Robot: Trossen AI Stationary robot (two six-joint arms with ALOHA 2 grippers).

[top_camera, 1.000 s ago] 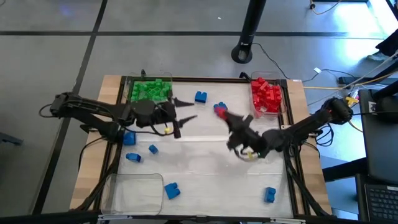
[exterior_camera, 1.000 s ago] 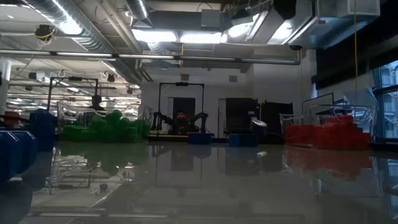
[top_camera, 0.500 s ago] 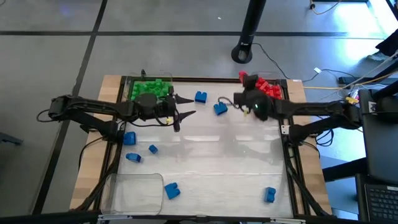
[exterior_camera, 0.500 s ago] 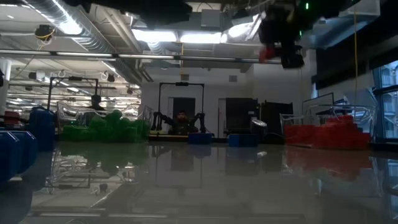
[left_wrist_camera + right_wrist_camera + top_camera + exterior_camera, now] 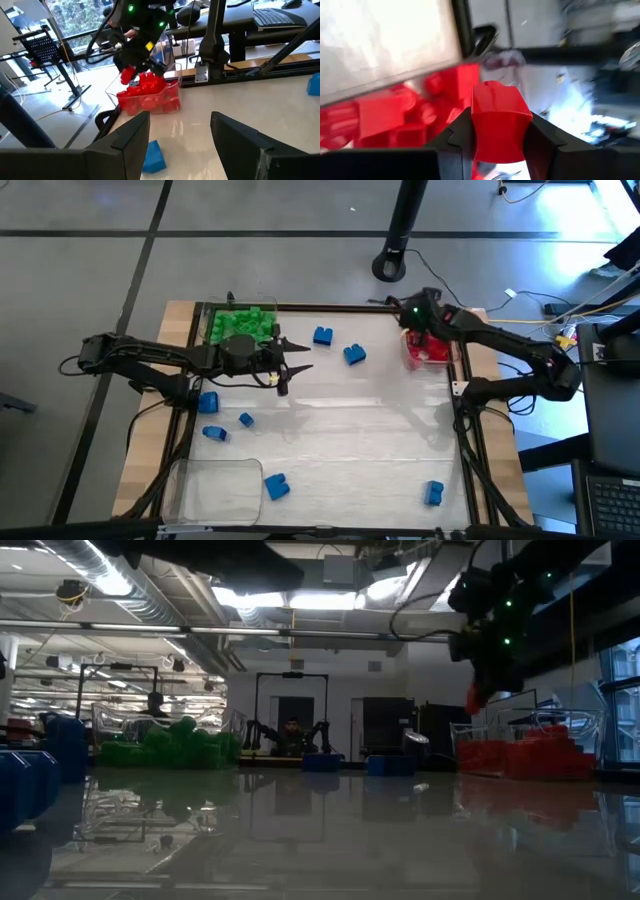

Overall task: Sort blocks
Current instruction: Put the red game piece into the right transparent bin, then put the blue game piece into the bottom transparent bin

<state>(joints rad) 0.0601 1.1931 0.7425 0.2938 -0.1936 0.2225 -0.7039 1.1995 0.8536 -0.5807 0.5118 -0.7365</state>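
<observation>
Hovering right hand gripping red block

Red studded plastic brick between my right gripper fingers: smooth, slightly glossy. My fingers there: dark, matt, hard-looking plastic. Heap of red plastic bricks behind: same sheen. Clear plastic tray holding them: transparent, shiny walls. White tabletop: glossy, mirror-like, reflects ceiling lights and block piles. Table edge strip: pale bare wood, matt. Blue studded plastic brick near my left gripper: smooth, dull sheen. Green plastic bricks: smooth.
</observation>
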